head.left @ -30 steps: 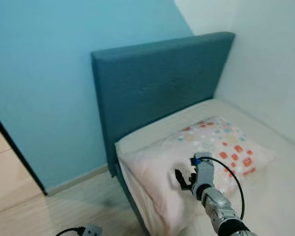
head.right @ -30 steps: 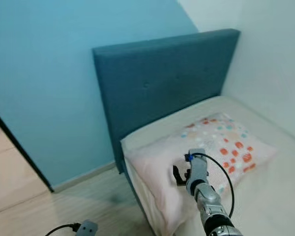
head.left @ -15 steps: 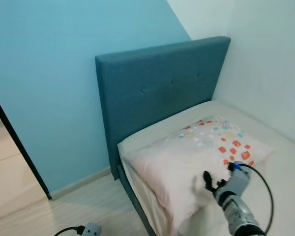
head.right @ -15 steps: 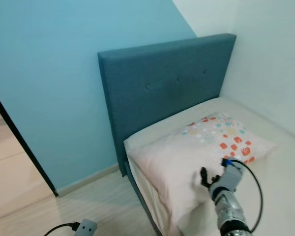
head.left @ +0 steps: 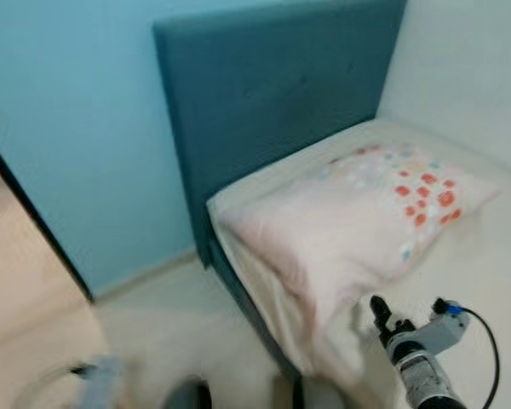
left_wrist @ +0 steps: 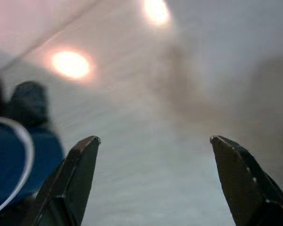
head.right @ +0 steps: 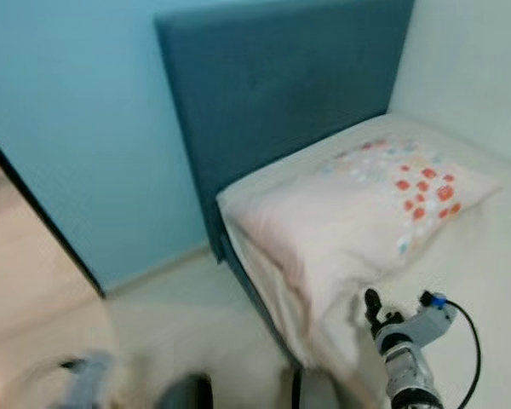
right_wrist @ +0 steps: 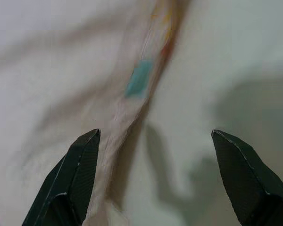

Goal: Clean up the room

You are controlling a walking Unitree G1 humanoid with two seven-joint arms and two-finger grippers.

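Pillow (head.left: 358,223) lies on bed (head.left: 485,281), up against blue headboard (head.left: 272,102), patterned end toward white wall, pale end at bed's near corner. Right gripper (head.left: 380,312) hangs just off pillow's lower edge, over sheet; 2 fingers spread wide, nothing between them. Left gripper (left_wrist: 155,179) points at pale floor (head.left: 179,324), fingers wide apart, empty. Head views blurred low left.

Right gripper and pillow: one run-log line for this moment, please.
right gripper: open, empty, near pillow edge | pillow: on bed, at headboard | left gripper: open, idle
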